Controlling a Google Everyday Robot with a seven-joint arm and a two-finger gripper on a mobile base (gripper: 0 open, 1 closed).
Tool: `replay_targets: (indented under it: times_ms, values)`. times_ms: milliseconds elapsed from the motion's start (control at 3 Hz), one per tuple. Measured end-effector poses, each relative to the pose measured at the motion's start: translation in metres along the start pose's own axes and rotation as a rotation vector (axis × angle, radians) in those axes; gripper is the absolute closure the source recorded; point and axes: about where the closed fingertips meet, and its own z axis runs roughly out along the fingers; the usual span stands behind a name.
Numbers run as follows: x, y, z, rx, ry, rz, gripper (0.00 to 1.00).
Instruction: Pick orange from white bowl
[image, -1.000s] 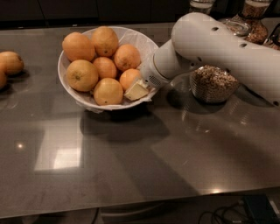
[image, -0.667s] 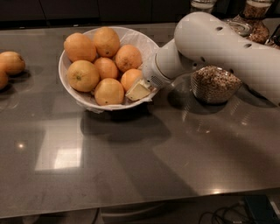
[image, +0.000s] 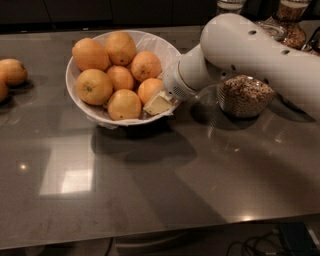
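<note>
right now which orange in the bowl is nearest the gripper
The orange at the right edge of the white bowl, partly hidden behind the gripper; the others lie farther left.

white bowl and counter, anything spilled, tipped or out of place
Nothing is spilled or tipped. The white bowl sits upright, heaped with oranges. The only strays are two loose oranges on the counter at the far left, outside the bowl. The end effector is in the bowl's right side, beside an orange.

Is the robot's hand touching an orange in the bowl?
Cannot tell. The camera view shows the gripper inside the white bowl overlapping one orange, neither gap nor contact plain.
</note>
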Motion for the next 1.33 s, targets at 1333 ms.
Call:
replay_targets:
  times_ms: [1333]
  values:
    - [-0.005,0.004,-0.015,0.007,-0.022,-0.026,1.00]
